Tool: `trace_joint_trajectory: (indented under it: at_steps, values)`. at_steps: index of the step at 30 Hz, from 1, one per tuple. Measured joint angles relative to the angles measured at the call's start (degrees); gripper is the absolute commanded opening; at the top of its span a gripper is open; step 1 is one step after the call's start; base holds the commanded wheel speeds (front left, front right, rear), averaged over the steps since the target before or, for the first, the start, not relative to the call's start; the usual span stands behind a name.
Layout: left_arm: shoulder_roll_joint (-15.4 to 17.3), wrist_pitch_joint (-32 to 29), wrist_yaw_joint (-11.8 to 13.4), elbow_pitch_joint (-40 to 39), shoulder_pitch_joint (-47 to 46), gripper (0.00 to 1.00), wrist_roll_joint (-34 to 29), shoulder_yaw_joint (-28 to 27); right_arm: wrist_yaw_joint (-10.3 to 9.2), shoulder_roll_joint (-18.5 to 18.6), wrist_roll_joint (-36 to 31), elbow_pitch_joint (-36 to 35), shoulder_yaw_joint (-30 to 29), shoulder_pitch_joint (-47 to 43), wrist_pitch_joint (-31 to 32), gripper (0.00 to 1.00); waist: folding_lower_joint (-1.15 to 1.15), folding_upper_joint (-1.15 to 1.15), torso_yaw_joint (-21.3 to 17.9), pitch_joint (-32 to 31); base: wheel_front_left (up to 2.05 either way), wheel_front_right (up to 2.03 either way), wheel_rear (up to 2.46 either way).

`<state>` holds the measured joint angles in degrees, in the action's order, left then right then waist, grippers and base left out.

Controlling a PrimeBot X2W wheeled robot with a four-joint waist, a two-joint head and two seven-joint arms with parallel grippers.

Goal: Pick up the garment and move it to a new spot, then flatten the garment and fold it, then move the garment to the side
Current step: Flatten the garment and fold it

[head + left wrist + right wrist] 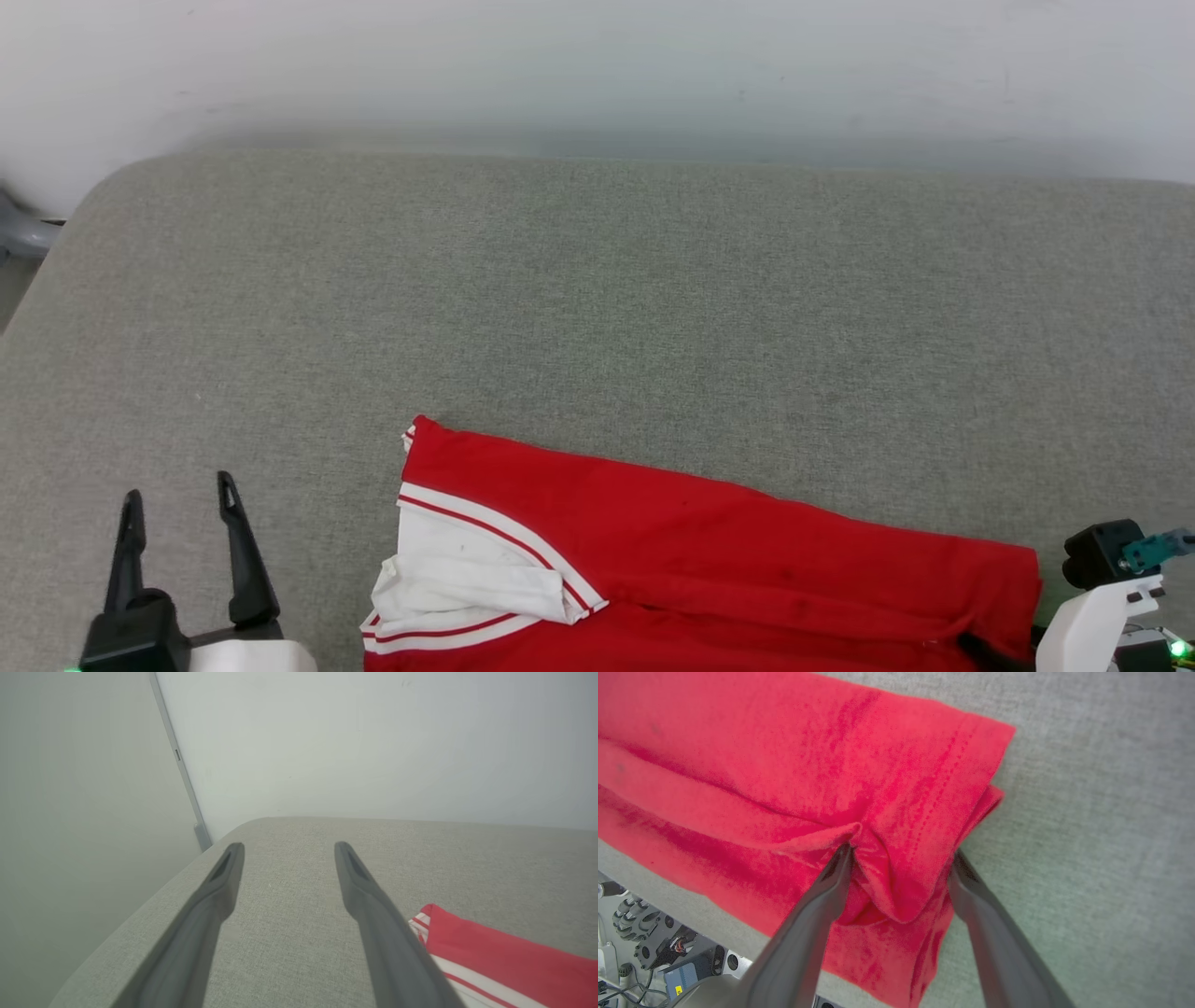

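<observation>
The garment [709, 551] is a red jersey lying folded into a long band at the near edge of the grey cushion [597, 299]. Its white sleeve with red-striped trim [467, 579] shows at the left end. My left gripper [179, 486] stands open and empty to the left of the sleeve, apart from it. In the left wrist view its fingers [288, 846] point over bare cushion, with the garment's corner [504, 956] at the lower right. My right gripper [902, 853] is open at the garment's right end [784, 756]. A bunched fold of red cloth lies between its fingers.
A pale wall rises behind the cushion. The cushion's rounded left corner [103, 196] drops off to the floor. The right arm's white wrist [1097, 607] sits at the garment's right end. The robot's base with cables [658, 952] lies just past the near edge.
</observation>
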<state>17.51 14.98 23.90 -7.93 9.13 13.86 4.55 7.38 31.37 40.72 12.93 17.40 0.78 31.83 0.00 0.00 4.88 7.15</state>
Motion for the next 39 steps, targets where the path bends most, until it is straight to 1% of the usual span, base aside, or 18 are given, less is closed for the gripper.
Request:
trace_joint_trajectory:
  at_steps: [5, 6, 7, 11, 14, 17, 20, 23, 27, 30, 32, 34, 36, 39]
  values:
    - [-3.2, 0.0, -2.9, 0.8, 0.0, 1.0, -3.8, -2.0, -0.3, 0.1, 0.3, 1.7, 2.4, 0.8, -1.9, 1.0, 0.0, 0.0, 0.4, 0.1, 0.0, 0.0, 0.0]
    - [-3.7, 0.0, -3.5, 1.0, 0.0, 1.0, -4.3, -2.4, -0.29, 0.1, 0.5, 2.1, 2.6, 1.0, -2.5, 0.55, -0.01, 0.0, 0.5, 0.1, 0.0, 0.0, 0.0]
    - [-4.1, 0.0, -4.1, 1.1, 0.0, 1.0, -4.7, -3.0, -0.24, 0.1, 0.5, 2.6, 2.6, 1.2, -3.2, 0.0, -0.01, 0.0, 0.5, 0.1, 0.0, 0.0, 0.0]
    - [-5.5, 0.0, -6.3, 1.6, 0.0, 1.0, -6.3, -4.7, 0.18, -0.4, 1.5, 4.0, 1.9, 2.0, -5.0, 0.0, 0.0, 0.0, 0.3, -0.3, 0.0, 0.0, 0.0]
    - [-6.2, 0.0, -7.5, 1.7, 0.0, 1.0, -7.3, -5.7, 0.29, 0.2, 2.3, 4.8, 0.3, 2.5, -5.8, 0.0, 0.0, 0.0, 0.1, -0.6, 0.0, 0.0, 0.0]
    - [-7.0, 0.0, -8.8, 1.8, 0.0, 1.0, -8.0, -6.8, 0.25, 2.2, 2.5, 5.9, -2.3, 3.7, -6.6, 0.0, 0.0, 0.0, -0.2, -1.0, 0.0, 0.0, 0.0]
    - [-7.8, 0.0, -9.7, 1.9, 0.0, 1.0, -8.8, -7.4, 0.18, 4.8, 1.7, 7.1, -4.3, 3.8, -6.9, 0.0, 0.0, 0.0, -0.3, -1.3, 0.0, 0.0, 0.0]
    - [-8.4, 0.0, -10.3, 2.1, 0.1, 1.0, -9.4, -8.3, 0.18, 6.5, 1.4, 8.9, -6.3, 4.0, -7.0, 0.0, 0.0, 0.0, -0.3, -1.4, 0.0, 0.0, 0.0]
    - [-9.2, 0.0, -10.8, 2.3, 0.1, 1.0, -10.3, -8.8, 0.18, 7.9, -0.2, 12.8, -9.0, 4.9, -6.8, 0.0, 0.0, 0.0, -0.6, -1.7, 0.0, 0.0, 0.0]
    - [-9.4, 0.0, -11.6, 2.8, 0.1, 1.0, -10.6, -9.1, 0.16, 7.8, -0.3, 13.6, -9.5, 5.4, -6.5, 0.0, 0.0, 0.0, -0.7, -2.0, 0.0, 0.0, 0.0]
    - [-9.5, 0.0, -11.9, 2.9, 0.2, 1.0, -10.8, -9.3, 0.15, 7.5, 0.0, 12.9, -9.4, 5.4, -5.9, 0.0, 0.0, 0.0, -0.8, -2.2, 0.0, 0.0, 0.0]
    - [-9.6, 0.0, -12.5, 3.1, 0.3, 1.0, -11.2, -9.3, 0.15, 7.7, 0.1, 10.7, -9.2, 5.2, -5.5, 0.0, 0.0, 0.0, -1.0, -2.6, 0.0, 0.0, 0.0]
    - [-9.7, 0.0, -12.9, 3.3, 0.6, 1.0, -11.4, -9.3, 0.13, 7.8, 1.0, 7.3, -9.0, 4.4, -4.6, 0.0, 0.0, 0.0, -1.0, -3.0, 0.0, 0.0, 0.0]
    - [-10.0, 0.0, -13.3, 3.4, 1.1, 1.0, -11.7, -9.3, 0.13, 7.8, 2.7, -0.6, -8.1, 2.3, -2.8, 0.0, 0.0, 0.0, -0.9, -3.5, 0.0, 0.0, 0.0]
